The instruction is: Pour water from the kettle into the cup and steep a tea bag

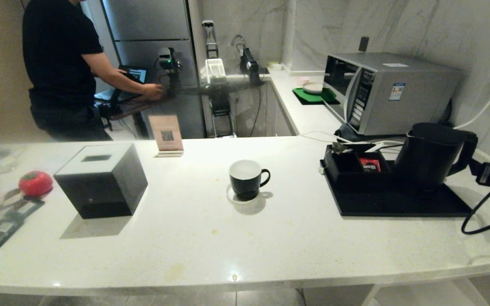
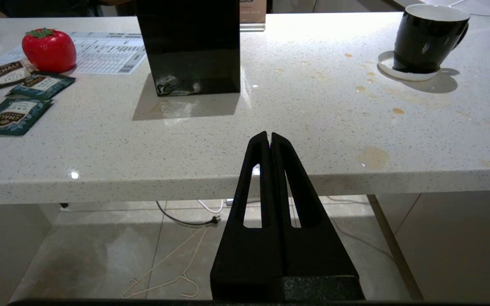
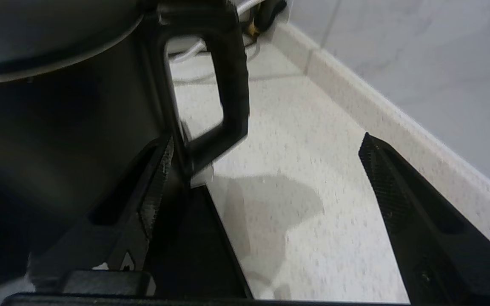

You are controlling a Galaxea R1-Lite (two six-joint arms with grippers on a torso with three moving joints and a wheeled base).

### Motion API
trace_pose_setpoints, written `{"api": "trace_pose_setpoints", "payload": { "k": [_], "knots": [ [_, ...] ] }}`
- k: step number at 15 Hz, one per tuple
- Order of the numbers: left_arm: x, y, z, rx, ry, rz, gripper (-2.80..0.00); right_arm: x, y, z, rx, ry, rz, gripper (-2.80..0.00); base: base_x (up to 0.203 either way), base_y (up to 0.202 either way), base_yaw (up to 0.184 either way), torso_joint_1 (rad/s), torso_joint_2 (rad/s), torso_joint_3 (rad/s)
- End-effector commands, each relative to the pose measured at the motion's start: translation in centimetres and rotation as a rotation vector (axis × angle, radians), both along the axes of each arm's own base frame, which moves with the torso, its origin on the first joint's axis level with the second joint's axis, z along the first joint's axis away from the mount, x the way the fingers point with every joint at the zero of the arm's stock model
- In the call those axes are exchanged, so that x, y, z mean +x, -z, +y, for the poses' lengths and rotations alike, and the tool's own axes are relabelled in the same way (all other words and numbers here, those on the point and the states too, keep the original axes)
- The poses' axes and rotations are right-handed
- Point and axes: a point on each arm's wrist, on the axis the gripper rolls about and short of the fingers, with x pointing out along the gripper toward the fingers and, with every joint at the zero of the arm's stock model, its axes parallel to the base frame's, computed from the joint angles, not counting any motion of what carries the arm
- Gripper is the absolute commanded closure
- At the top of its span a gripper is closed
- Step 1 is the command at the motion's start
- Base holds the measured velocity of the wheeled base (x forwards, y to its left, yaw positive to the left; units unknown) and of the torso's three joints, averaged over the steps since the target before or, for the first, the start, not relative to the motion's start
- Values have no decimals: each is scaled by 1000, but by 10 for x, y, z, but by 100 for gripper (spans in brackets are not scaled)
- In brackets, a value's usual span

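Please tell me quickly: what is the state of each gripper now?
Left gripper: closed, holding nothing, above the counter's edge.
Right gripper: open, holding nothing, beside the kettle handle.

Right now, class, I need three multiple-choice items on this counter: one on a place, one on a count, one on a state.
1. The cup stands on:
A a coaster
B the tray
C the tissue box

2. Tea packets beside the strawberry:
A one
B three
C six

3. The right gripper is:
A shut on the handle
B open beside the handle
C shut on the cup

Key: 1 A, a white coaster rims its base. 2 B, three packets lie there. 3 B, its fingers stand apart by the kettle handle.
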Motion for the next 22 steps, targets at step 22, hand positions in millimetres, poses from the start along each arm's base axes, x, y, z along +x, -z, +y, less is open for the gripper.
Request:
{"api": "trace_pose_setpoints", "payload": {
  "k": [22],
  "knots": [
    [0,0,0,0,0,1,0,61,19,-39,-86,22,-76,-280,0,0,0,0,0,0]
  ]
}}
